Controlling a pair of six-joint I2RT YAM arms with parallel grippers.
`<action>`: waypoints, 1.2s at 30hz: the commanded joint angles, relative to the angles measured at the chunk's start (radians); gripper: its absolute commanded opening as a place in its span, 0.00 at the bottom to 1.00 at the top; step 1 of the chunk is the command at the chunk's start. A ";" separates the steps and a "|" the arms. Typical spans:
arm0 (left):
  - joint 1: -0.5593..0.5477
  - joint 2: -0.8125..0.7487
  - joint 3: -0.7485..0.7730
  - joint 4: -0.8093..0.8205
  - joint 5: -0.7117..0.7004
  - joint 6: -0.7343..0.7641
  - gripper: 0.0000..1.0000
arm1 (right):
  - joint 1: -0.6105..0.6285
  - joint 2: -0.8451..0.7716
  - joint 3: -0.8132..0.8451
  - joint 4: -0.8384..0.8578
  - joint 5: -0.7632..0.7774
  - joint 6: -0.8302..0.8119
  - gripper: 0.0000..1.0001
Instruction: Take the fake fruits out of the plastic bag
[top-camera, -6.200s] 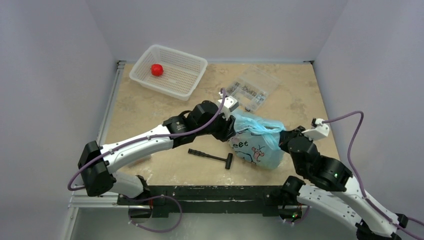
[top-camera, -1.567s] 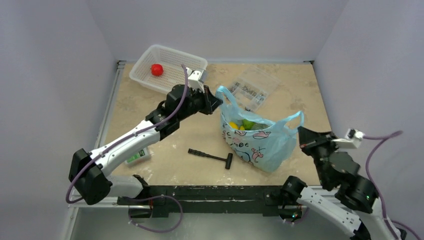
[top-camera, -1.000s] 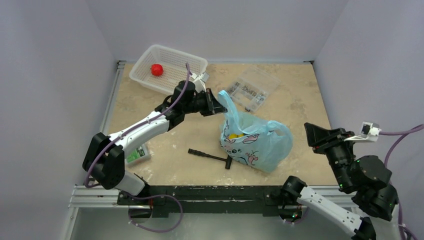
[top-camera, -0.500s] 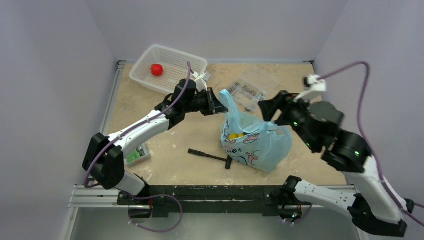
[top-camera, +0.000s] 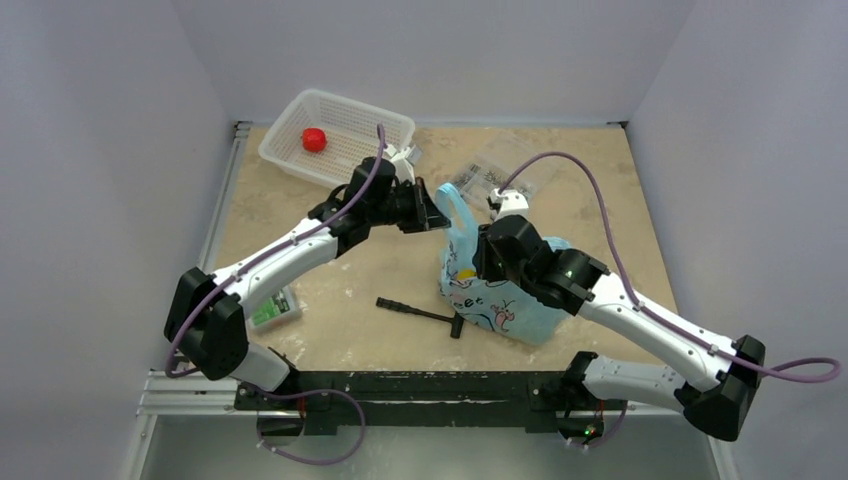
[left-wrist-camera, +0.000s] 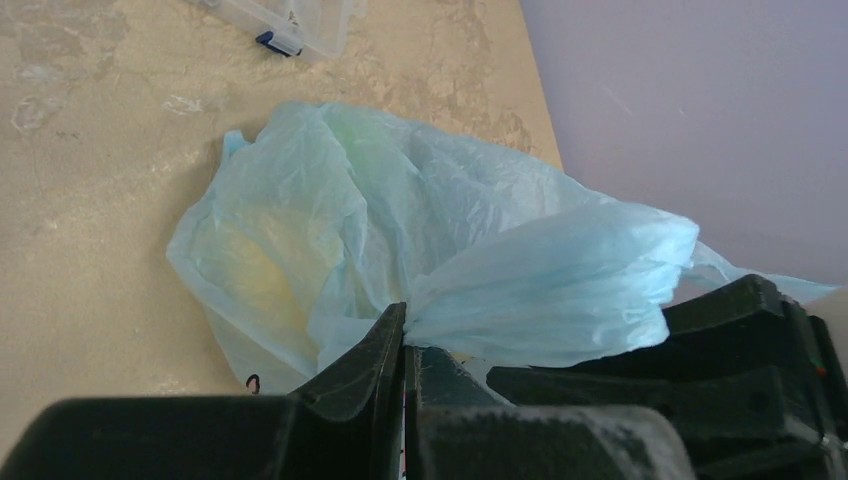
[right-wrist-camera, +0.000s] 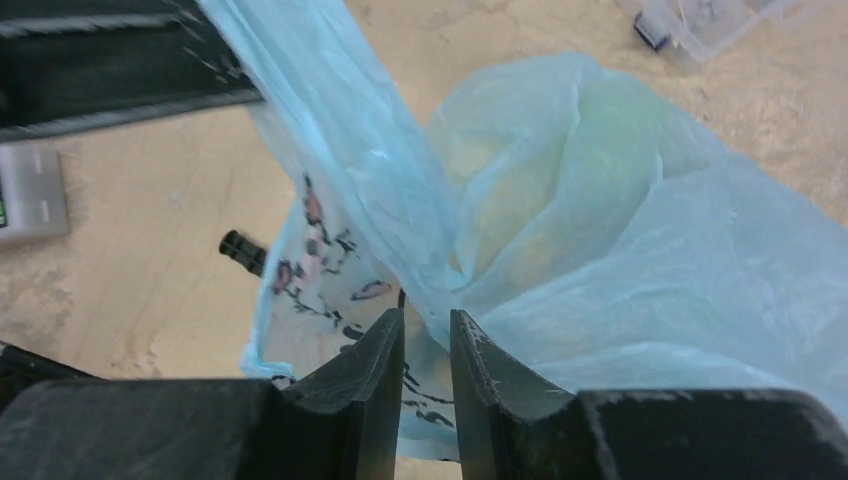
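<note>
The light-blue plastic bag (top-camera: 515, 295) with its pink cartoon print stands near the table's front middle. My left gripper (top-camera: 437, 206) is shut on one handle and holds it up to the left; the left wrist view shows the film (left-wrist-camera: 540, 290) pinched at the fingertips (left-wrist-camera: 395, 325). My right gripper (top-camera: 482, 262) hangs over the bag's mouth with its jaws slightly apart and nothing between them (right-wrist-camera: 427, 325). A yellow fruit (top-camera: 466, 272) shows in the opening, and yellow and green shapes show through the film (right-wrist-camera: 590, 130). A red round fruit (top-camera: 314, 139) lies in the white mesh basket (top-camera: 385, 152).
A black T-handled tool (top-camera: 420, 313) lies just left of the bag. A clear compartment box (top-camera: 497, 176) sits behind the bag. A small green-and-white box (top-camera: 275, 308) lies under the left arm. The basket is at the back left.
My right arm let go of its handle, swung up and round from the right, and now reaches over the bag's mouth. My left gripper moved back and shut on its handle and holds still.
</note>
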 joint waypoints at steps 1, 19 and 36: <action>0.001 -0.051 0.049 -0.033 -0.057 0.048 0.00 | 0.001 -0.079 -0.110 0.056 0.041 0.125 0.22; 0.004 -0.153 -0.014 -0.018 -0.165 0.108 0.00 | 0.032 -0.254 -0.323 -0.030 -0.060 0.361 0.40; -0.098 -0.282 0.072 -0.070 -0.146 0.650 0.74 | 0.032 -0.290 -0.126 -0.159 -0.055 0.197 0.72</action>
